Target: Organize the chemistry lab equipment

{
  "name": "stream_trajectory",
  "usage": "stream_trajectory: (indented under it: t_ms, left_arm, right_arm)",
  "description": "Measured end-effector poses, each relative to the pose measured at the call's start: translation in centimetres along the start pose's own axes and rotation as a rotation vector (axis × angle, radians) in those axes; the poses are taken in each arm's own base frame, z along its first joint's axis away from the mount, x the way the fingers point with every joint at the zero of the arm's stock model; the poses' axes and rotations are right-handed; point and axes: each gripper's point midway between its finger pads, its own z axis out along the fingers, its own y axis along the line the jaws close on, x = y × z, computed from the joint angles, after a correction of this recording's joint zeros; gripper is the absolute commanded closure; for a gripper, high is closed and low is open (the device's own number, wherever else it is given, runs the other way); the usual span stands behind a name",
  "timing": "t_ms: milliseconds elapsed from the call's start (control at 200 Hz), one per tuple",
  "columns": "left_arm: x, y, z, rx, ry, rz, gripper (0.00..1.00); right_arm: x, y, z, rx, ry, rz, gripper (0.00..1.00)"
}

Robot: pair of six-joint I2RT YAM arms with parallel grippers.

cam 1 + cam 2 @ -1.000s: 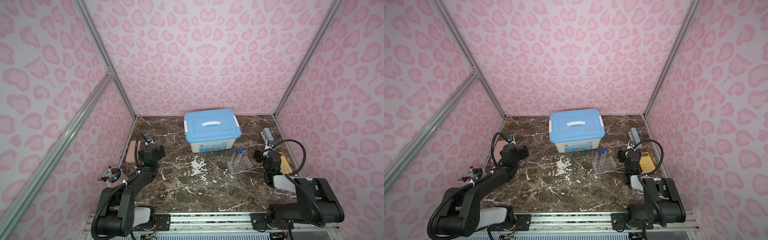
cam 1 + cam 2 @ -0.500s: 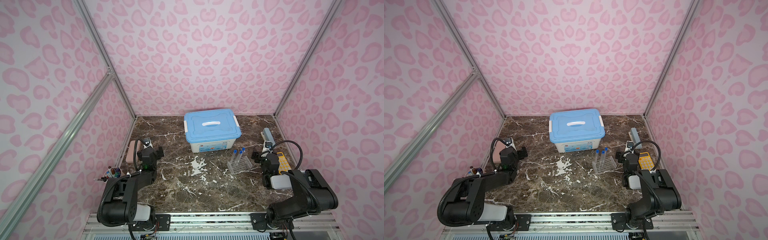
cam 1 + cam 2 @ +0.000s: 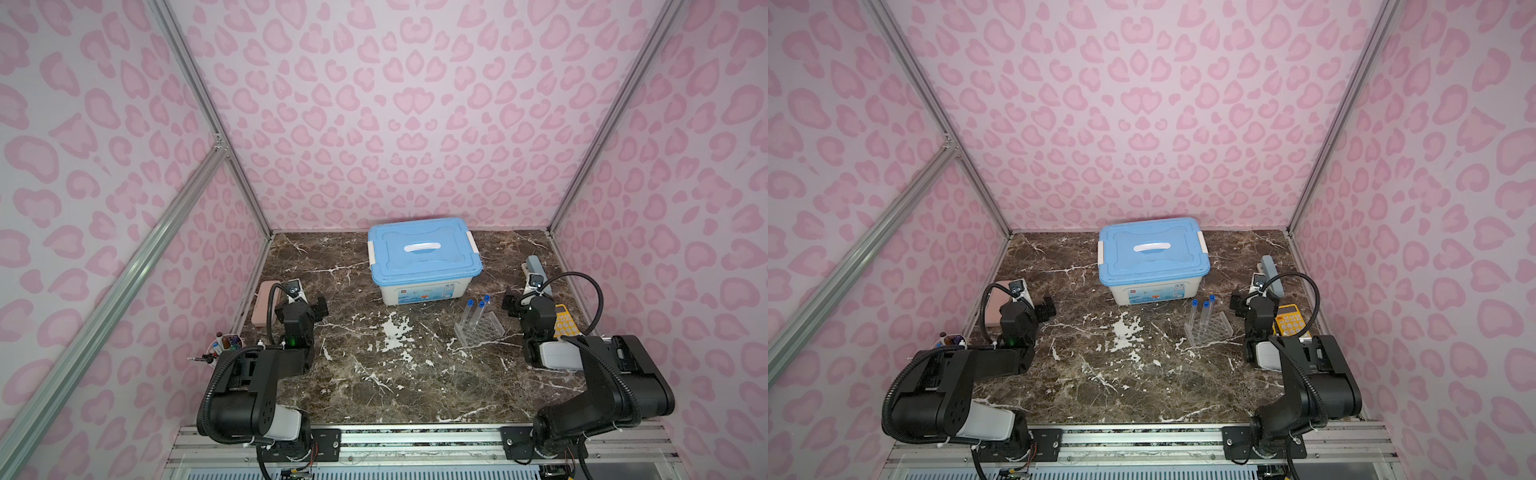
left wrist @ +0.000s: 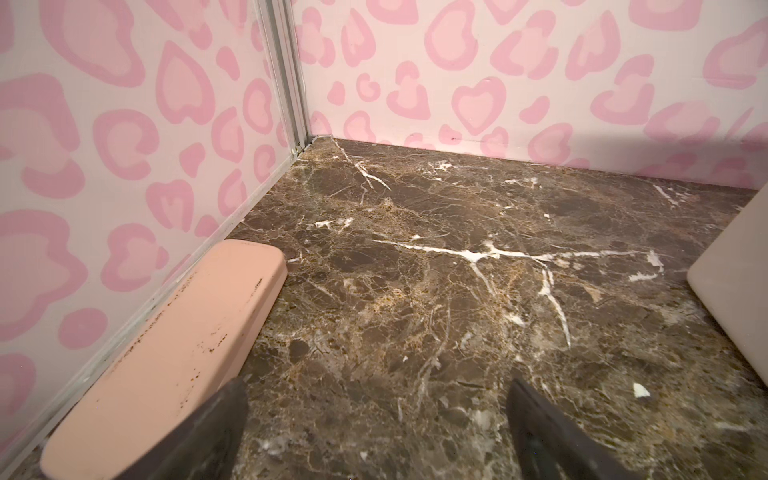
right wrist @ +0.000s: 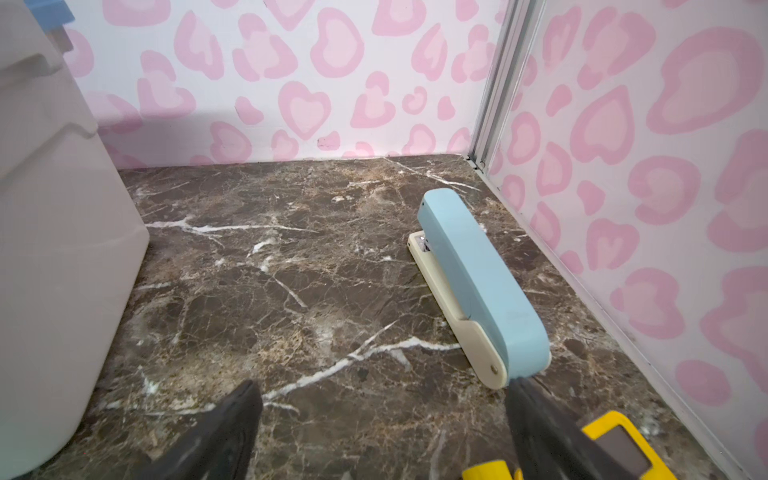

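Folding back is the change since a second ago: the left arm has tucked its forearm low beside its base and the right arm has shifted a little, while everything on the table (image 3: 374,395) sits where it was. The left gripper (image 4: 376,390) hangs with its jaws spread and only bare marble between them, a pink case (image 4: 166,353) off to one side. The right gripper (image 5: 382,386) also stands wide and empty.

The step in hand looks like a retreat to rest. The blue-lidded box (image 3: 424,257) is shut, and the only lab pieces in sight are the clear rack (image 3: 1210,330) and its blue-capped test tubes (image 3: 1205,316), upright in front of the box. No dish, beaker or flask shows, so they are probably packed inside, though that cannot be confirmed.

To finish well, each arm should draw straight back and low, jaws left apart, with no sideways swing. The rack is light and the tubes stand tall, so a brush from the right wrist could tip them.

In both top views the rack lies near the right gripper, on its inner side and clearly apart, not between the jaws and outside the right wrist view. Closer hazards there are the stapler (image 5: 478,278) ahead and the yellow calculator (image 5: 615,444) just beside one finger — neither belongs to the task.
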Motion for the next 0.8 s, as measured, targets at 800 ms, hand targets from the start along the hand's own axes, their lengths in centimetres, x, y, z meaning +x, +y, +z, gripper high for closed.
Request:
stream_trajectory:
  t_ms: [800]
  left_arm:
    - [0.13, 0.29, 0.13, -0.001, 0.005, -0.009, 0.03]
  right_arm:
    - [0.47, -0.16, 0.01, 0.009, 0.019, -0.005, 0.01]
